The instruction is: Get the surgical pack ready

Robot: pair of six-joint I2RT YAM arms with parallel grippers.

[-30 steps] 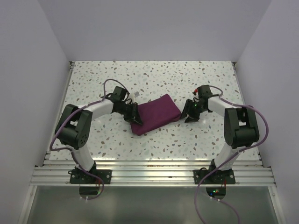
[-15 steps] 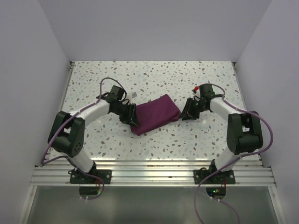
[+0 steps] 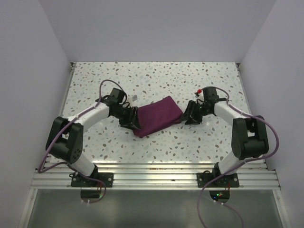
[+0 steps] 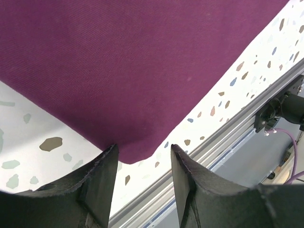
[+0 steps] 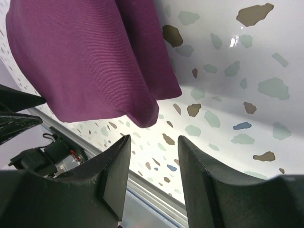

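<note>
Left gripper (image 4: pixel 143 151) was parted, nothing pinched. Surgical pack (image 4: pixel 133 71) corner sat right at the gap between the 2 fingers (image 4: pixel 97 185), on the speckled worktop (image 4: pixel 28 142). Rail (image 4: pixel 228 130) and purple cable (image 4: pixel 285 130) were at right.

The surgical pack (image 3: pixel 158 116), a folded plum-purple bundle, lies slanted.

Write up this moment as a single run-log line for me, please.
surgical pack: folded bundle on table | left gripper: open, astride pack's corner, not clamped | right gripper: open, just short of pack's other end
</note>
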